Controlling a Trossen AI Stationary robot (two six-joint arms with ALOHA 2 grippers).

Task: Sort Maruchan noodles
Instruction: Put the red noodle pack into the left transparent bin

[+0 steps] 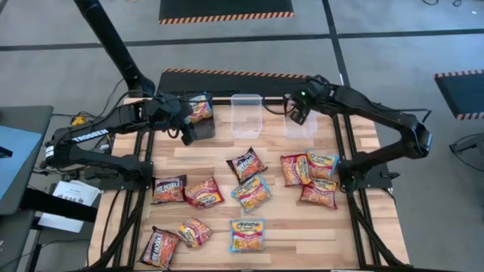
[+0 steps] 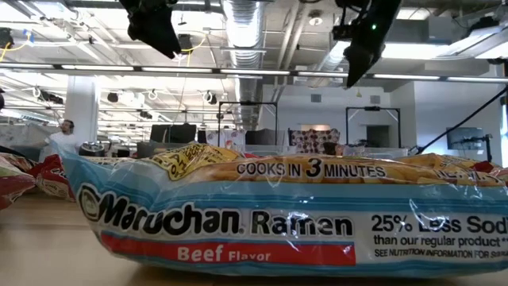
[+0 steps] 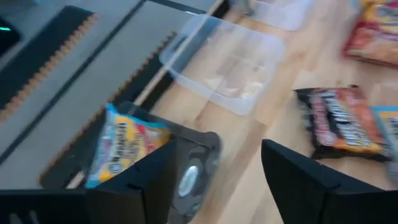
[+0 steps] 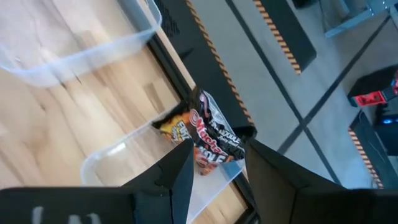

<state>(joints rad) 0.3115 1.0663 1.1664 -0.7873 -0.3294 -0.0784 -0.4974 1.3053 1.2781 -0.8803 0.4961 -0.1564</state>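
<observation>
My left gripper [image 3: 217, 149] hangs open just above the black bin [image 1: 200, 130] at the table's far left, touching nothing. A light blue and yellow packet [image 3: 124, 146] stands on its edge in that bin and leans on the bin's wall. My right gripper [image 4: 217, 149] is part open and empty over the right clear bin, where a black and red packet [image 4: 214, 134] rests. Several more Maruchan packets lie flat on the wood, among them a black and red one [image 1: 246, 163] and a blue one [image 1: 246, 234]. My right gripper holds nothing between its two fingers. The fingers slant down toward the table's far edge. The black and red packet is past the fingertips, resting in the far corner of the right clear bin [image 4: 124, 162].
A second clear bin [image 1: 246, 115] stands between the black bin and the right clear one. Red and orange packets [image 1: 203, 193] and others are spread over the table's middle and near half. The blue packet [image 2: 278, 214] lies right in front of the low camera.
</observation>
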